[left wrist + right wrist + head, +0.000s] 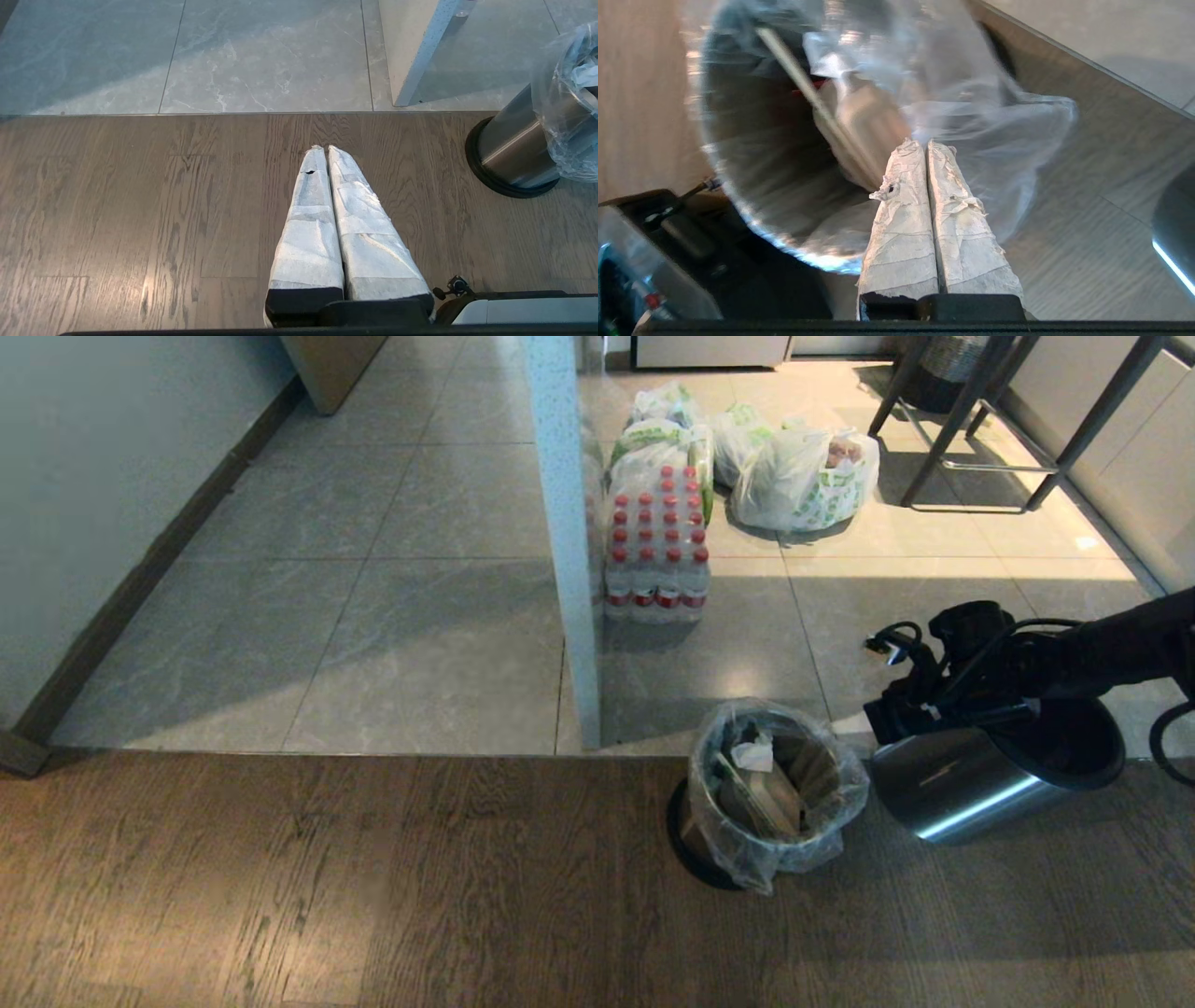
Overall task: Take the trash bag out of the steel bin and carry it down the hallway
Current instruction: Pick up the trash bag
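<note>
The steel bin [709, 845] stands on the wood floor beside the tile edge, lined with the clear trash bag [780, 784], which holds cardboard and paper scraps. The bag's rim drapes over the bin's edge. My right gripper [878, 719] hangs just right of the bin with its jaws shut. In the right wrist view its tips [924, 142] sit at the bag's [999, 116] draped plastic; I cannot tell whether any plastic is pinched. My left gripper [325, 148] is shut and empty, well above the wood floor, left of the bin [509, 144].
A second steel bin [971, 789] with a black rim lies tilted under my right arm. A white partition edge [569, 569] rises behind the bin. A pack of red-capped bottles [658, 555], white grocery bags [803, 476] and stool legs [980, 457] stand on the tiled hallway floor [373, 597].
</note>
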Available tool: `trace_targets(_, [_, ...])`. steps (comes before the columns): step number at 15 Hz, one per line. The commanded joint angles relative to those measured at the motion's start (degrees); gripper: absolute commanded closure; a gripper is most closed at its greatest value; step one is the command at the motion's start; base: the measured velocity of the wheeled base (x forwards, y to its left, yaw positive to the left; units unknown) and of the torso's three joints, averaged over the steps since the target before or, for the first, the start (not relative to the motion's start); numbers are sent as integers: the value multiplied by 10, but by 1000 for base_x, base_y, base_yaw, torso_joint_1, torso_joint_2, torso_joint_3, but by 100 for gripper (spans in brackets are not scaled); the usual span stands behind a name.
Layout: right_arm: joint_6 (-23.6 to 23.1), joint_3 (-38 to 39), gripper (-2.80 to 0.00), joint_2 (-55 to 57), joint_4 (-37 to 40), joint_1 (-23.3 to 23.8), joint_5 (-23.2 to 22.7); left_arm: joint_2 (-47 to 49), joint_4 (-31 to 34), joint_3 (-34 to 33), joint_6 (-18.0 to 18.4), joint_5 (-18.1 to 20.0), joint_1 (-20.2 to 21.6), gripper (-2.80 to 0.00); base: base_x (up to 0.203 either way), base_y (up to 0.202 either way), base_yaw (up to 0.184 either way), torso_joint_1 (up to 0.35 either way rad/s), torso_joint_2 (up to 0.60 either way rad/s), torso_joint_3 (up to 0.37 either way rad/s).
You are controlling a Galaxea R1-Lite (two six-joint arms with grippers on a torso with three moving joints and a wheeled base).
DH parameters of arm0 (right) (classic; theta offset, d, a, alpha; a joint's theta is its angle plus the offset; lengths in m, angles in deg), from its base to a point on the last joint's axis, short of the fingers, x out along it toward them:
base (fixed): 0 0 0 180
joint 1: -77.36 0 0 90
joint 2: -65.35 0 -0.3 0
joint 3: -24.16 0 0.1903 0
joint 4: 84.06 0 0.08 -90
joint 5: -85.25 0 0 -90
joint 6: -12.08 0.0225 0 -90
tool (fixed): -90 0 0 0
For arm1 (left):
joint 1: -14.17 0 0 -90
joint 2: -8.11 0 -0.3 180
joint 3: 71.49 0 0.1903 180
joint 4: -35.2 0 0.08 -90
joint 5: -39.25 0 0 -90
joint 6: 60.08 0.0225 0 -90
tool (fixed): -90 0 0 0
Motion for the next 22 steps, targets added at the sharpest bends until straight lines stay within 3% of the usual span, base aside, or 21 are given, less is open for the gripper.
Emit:
trace_targets(1, [-1,-14,0,21,-1,5,-2,0,0,0,0,0,0,0,0,0,0,0,0,0])
trace_targets(8, [-1,-69,0,76,-12,11,1,-1,0,-1,0,0,0,0,0,0,0,0,0,0])
trace_targets(22, [7,-46,0,47,34,-8,-2,0,0,-1,0,0,0,0,0,0,0,0,0,0])
